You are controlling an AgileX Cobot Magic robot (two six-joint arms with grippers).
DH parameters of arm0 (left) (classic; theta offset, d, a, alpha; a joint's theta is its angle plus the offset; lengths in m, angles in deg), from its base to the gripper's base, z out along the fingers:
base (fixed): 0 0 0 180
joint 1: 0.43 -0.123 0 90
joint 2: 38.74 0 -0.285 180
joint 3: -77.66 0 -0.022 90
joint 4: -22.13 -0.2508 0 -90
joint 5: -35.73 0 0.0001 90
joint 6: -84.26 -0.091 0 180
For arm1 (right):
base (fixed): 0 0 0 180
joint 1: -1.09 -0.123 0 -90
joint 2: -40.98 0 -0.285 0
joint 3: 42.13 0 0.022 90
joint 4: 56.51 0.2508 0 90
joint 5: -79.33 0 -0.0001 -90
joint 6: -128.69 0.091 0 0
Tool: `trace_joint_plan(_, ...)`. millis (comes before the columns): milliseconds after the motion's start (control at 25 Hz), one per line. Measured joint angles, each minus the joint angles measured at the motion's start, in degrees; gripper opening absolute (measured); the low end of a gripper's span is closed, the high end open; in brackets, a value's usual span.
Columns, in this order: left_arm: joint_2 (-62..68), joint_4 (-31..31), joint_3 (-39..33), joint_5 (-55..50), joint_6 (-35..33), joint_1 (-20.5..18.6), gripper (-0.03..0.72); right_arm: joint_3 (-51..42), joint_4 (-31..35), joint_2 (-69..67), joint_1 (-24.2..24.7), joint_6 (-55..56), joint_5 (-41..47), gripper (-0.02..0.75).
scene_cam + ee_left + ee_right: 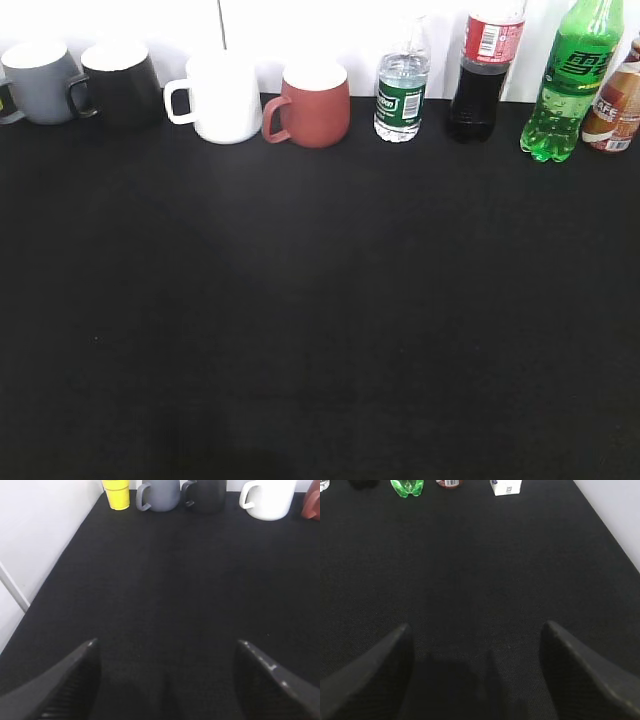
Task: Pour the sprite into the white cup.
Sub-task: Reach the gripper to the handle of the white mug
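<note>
Sprite (575,85) is standing upright at the far right back of the counter (320,320), ahead-left of the right gripper (476,672), which is sitting nearer, both grippers spread empty; white cup (222,97) is waiting back-left.

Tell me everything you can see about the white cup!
The white cup is a plain, glossy mug that looks ceramic, round and wide, with a loop handle pointing left. It stands upright on the black table, in the back row by the white wall. The black mug is on its left; the red mug sits close on its right, its handle near or touching the cup. Its inside is partly visible. No pincer is near it.
</note>
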Motion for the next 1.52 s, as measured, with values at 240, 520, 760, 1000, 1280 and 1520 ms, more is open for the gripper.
trace_joint_plan(240,0.00,0.00,0.00,0.00,0.00,0.00,0.580,0.00,0.00,0.00,0.00,0.00,0.00,0.586)
trace_joint_plan(520,3.10,0.00,0.40,37.24,0.00,0.00,0.524,0.00,0.00,0.00,0.00,0.00,0.00,0.586)
trace_joint_plan(760,35.44,1.07,-11.43,75.23,0.00,1.04,0.508,0.00,0.00,0.00,0.00,0.00,0.00,0.586)
trace_joint_plan(1000,74.71,1.07,-11.44,107.48,0.46,8.31,0.470,0.00,0.00,0.00,0.00,0.00,0.00,0.586)
trace_joint_plan(1280,104.83,-10.28,7.81,114.35,6.98,8.53,0.466,0.00,0.00,0.00,0.00,0.00,0.00,0.586)
trace_joint_plan(1520,118.49,-11.53,27.54,104.51,8.59,13.97,0.447,0.00,0.00,0.00,0.00,0.00,0.00,0.586)
